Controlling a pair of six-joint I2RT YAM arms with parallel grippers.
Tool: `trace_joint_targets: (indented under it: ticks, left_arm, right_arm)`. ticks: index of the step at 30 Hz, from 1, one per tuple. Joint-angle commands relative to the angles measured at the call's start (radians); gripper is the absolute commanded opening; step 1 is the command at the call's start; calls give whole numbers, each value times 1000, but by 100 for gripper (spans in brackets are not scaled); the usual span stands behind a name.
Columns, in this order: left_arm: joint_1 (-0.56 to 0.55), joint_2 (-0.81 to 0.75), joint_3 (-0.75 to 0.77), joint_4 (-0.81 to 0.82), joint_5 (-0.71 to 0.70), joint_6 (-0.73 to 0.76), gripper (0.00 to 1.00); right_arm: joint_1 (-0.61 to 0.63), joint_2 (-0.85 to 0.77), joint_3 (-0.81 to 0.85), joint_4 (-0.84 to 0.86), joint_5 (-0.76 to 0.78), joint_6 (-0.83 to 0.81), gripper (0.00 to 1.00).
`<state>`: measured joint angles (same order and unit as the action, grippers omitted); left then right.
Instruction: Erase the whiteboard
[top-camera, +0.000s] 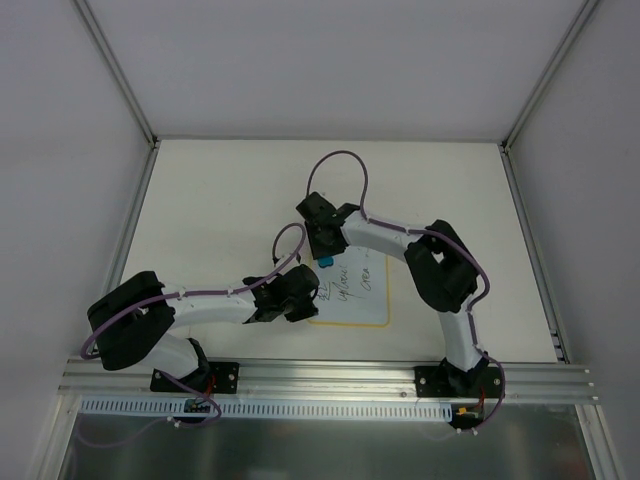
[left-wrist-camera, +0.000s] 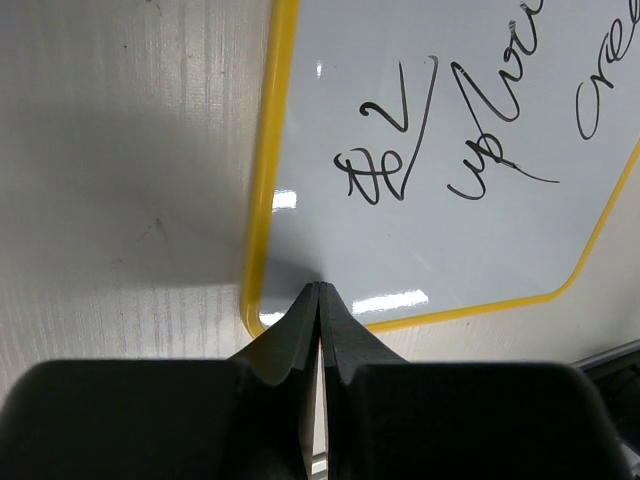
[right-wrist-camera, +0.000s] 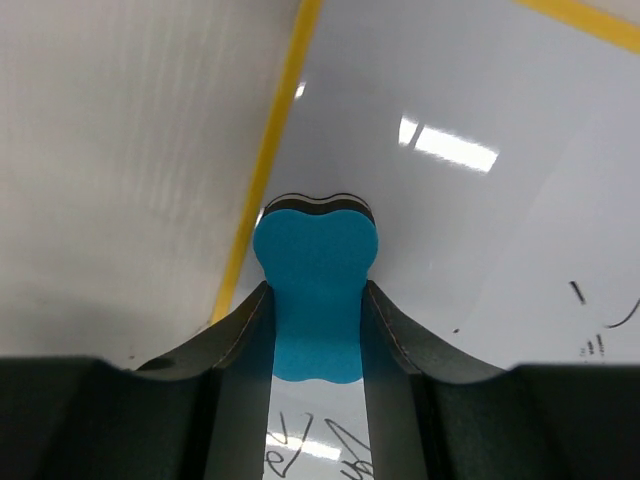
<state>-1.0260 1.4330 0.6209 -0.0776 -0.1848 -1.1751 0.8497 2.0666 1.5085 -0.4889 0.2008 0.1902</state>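
The left gripper (left-wrist-camera: 320, 292), jaws pressed together on nothing, is sitting at a corner of the yellow-rimmed white rectangular whiteboard (left-wrist-camera: 470, 240) lying between the arms. The right gripper (right-wrist-camera: 316, 300) is squeezing a blue eraser block (right-wrist-camera: 316, 262) over the board, a grip its wrist view and the top view are showing.

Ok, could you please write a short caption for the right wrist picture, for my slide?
Right pincer gripping a blue eraser at the whiteboard, beside its yellow rim, with dark writing nearby.
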Motion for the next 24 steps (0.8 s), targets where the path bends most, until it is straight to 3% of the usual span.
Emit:
trace_joint_targets:
  ticks: [1,10,24]
  left_arm:
    - [12,29,-52,-87,10,-18,0]
    - [15,30,-52,-87,8,-18,0]
    - [23,27,-59,-87,13,-26,0]
  right_arm:
    - [-63,7,-48,-82,60,14,8]
    - [-164,-20,-85,-79,39,-21,7]
    - [-3,-115,-162,-56,-67,-8,7]
